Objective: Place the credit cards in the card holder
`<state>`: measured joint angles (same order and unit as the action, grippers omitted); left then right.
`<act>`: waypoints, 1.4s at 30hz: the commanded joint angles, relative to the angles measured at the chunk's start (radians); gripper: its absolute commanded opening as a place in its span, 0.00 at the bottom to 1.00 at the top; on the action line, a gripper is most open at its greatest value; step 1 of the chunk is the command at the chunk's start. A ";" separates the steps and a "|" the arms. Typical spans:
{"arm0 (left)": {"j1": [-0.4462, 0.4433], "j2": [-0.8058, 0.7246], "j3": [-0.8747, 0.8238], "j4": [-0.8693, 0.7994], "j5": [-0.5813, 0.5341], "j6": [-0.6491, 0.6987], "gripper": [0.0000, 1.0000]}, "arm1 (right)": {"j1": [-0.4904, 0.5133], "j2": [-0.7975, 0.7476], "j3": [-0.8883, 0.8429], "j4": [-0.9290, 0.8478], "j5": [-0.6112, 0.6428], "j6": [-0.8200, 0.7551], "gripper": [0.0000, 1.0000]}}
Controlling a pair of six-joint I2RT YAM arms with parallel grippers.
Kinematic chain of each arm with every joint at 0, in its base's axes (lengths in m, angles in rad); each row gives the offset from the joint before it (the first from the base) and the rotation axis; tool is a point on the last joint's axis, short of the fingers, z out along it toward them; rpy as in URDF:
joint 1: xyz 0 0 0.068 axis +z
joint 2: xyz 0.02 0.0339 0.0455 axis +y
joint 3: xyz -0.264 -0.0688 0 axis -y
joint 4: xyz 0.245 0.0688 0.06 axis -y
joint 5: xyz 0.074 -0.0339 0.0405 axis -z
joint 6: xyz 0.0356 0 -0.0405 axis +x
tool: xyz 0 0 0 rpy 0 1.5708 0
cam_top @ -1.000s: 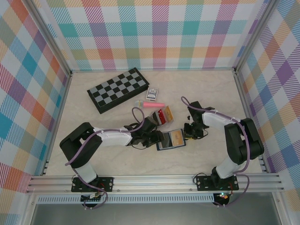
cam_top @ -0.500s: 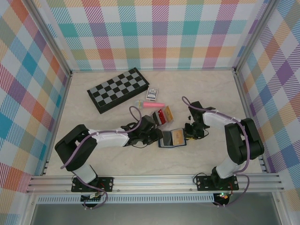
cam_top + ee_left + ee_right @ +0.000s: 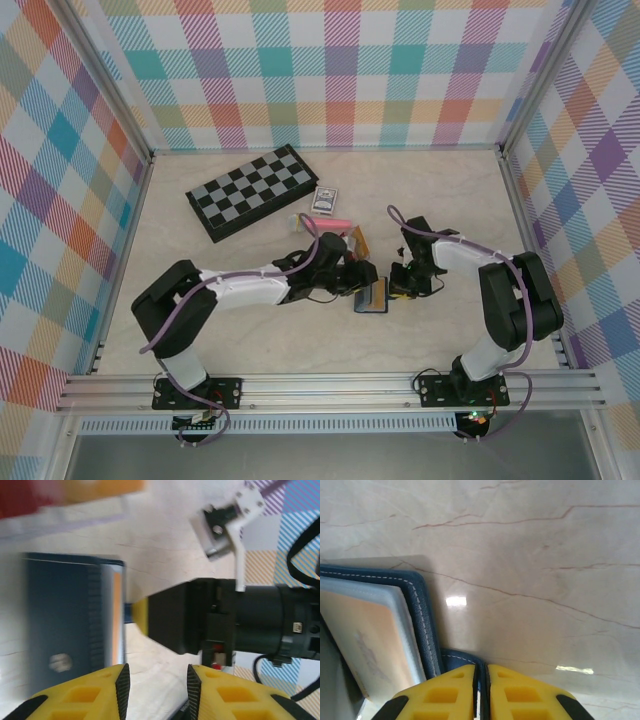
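Mid-bench, the wallet [image 3: 370,297] that lay flat open a second ago is now half folded: right hand [image 3: 481,679] pinching its edge, left hand [image 3: 159,682] spread beside its flap. All but one of the cards [image 3: 25,497] wait outside it.

Left arm stretched low toward the right, left gripper [image 3: 156,680] with jaws parted and nothing between them, right arm folded at elbow, wrist pitched down, right gripper [image 3: 481,672] closed, pinching the card holder [image 3: 422,615] edge
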<state>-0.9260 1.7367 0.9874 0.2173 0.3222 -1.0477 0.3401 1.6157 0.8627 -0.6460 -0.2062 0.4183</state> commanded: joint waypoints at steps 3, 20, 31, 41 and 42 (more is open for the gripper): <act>-0.017 0.123 0.054 -0.015 0.047 0.001 0.37 | 0.005 -0.028 -0.022 0.007 -0.005 0.038 0.14; -0.027 -0.122 0.007 -0.247 -0.138 0.139 0.45 | -0.007 -0.118 -0.016 -0.057 0.083 0.039 0.27; -0.002 -0.121 0.003 -0.377 -0.213 0.172 0.44 | -0.007 -0.148 -0.006 -0.086 0.043 0.030 0.21; -0.002 -0.033 0.061 -0.411 -0.199 0.192 0.43 | -0.007 -0.174 -0.007 -0.107 0.031 0.024 0.19; -0.002 -0.022 0.067 -0.412 -0.198 0.193 0.42 | -0.007 -0.174 -0.006 -0.112 0.033 0.023 0.18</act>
<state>-0.9325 1.6924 1.0142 -0.1635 0.1291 -0.8764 0.3389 1.4647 0.8452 -0.7254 -0.1585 0.4557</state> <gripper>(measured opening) 0.425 0.188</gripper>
